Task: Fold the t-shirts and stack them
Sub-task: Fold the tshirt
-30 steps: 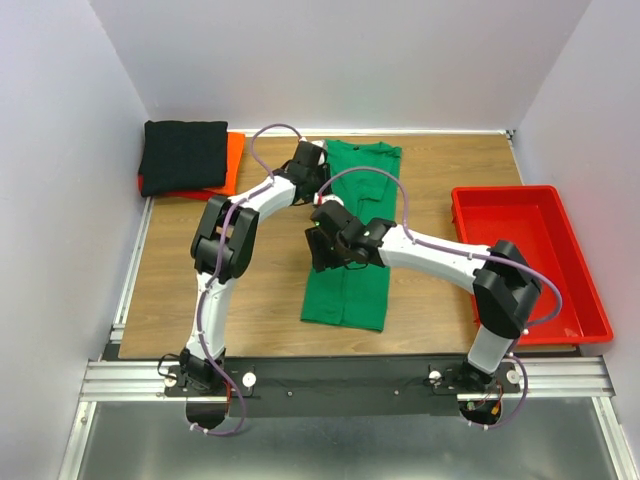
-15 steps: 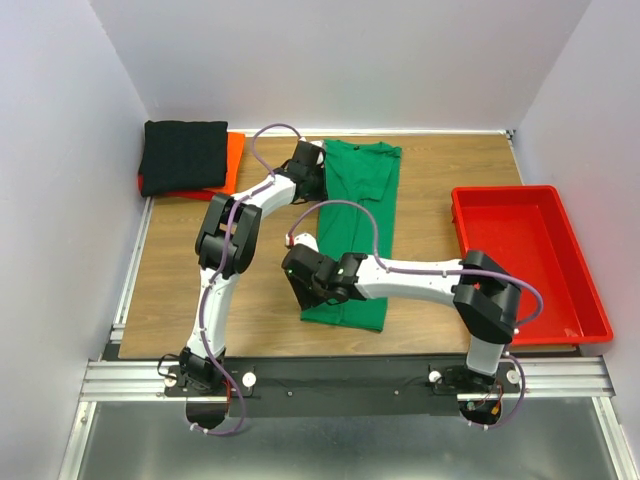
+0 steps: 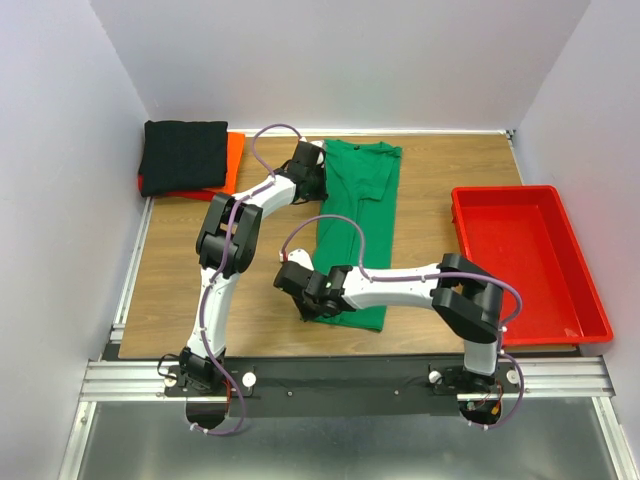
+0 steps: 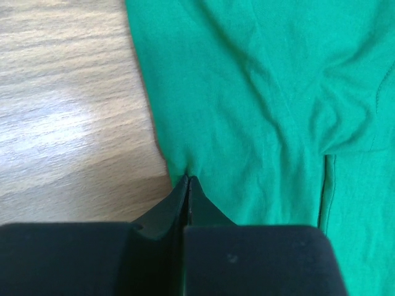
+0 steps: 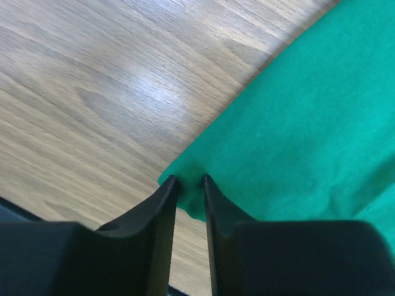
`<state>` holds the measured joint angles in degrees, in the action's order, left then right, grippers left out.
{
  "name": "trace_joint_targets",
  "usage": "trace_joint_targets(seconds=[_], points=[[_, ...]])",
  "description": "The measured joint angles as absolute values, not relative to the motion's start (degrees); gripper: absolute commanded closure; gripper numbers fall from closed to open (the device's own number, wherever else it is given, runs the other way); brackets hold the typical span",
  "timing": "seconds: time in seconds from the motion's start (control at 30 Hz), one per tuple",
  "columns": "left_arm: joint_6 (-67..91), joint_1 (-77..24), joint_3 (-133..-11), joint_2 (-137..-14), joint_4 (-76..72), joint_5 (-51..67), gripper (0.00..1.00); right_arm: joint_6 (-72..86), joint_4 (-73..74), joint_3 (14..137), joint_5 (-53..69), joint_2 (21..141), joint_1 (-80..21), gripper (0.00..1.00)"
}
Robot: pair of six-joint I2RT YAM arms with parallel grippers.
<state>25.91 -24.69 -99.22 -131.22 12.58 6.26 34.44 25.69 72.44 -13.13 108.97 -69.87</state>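
Observation:
The green t-shirt [image 3: 362,215] lies as a long folded strip down the middle of the table. My left gripper [image 3: 317,181] is shut on its left edge near the collar end; the left wrist view shows the jaws [image 4: 188,178] closed together on the green cloth [image 4: 265,111]. My right gripper [image 3: 308,303] is at the shirt's near left corner; in the right wrist view its jaws [image 5: 188,180] stand a narrow gap apart astride that corner [image 5: 290,142]. The folded black t-shirt [image 3: 183,155] lies on the orange-red t-shirt [image 3: 233,158] at the far left.
A rigid red plastic tray [image 3: 505,189] stands at the right side of the table. Bare wooden tabletop [image 3: 200,270] lies left of the green shirt. White walls close in the far, left and right sides.
My right arm has swung from the shirt's middle down and left to its near left corner. The left gripper has stayed at the collar end.

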Motion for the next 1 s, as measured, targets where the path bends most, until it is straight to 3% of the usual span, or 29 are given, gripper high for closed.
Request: trace_joint_targets(seconds=[0.03,0.2,1.0], points=[[25.9,-24.7,-99.2,-131.3,12.5,6.3,1.0,34.6,25.7,72.4,-13.3,109.3,-69.9,0.85],[25.9,-24.7,-99.2,-131.3,12.3,6.5,1.0,35.0,25.5,71.9,-13.5,109.3,-70.0,0.99],[25.9,-23.4,-100.8,-132.0,13.7,6.5,1.0,35.4,25.1,65.7,-12.1,102.6,-71.8,1.0]])
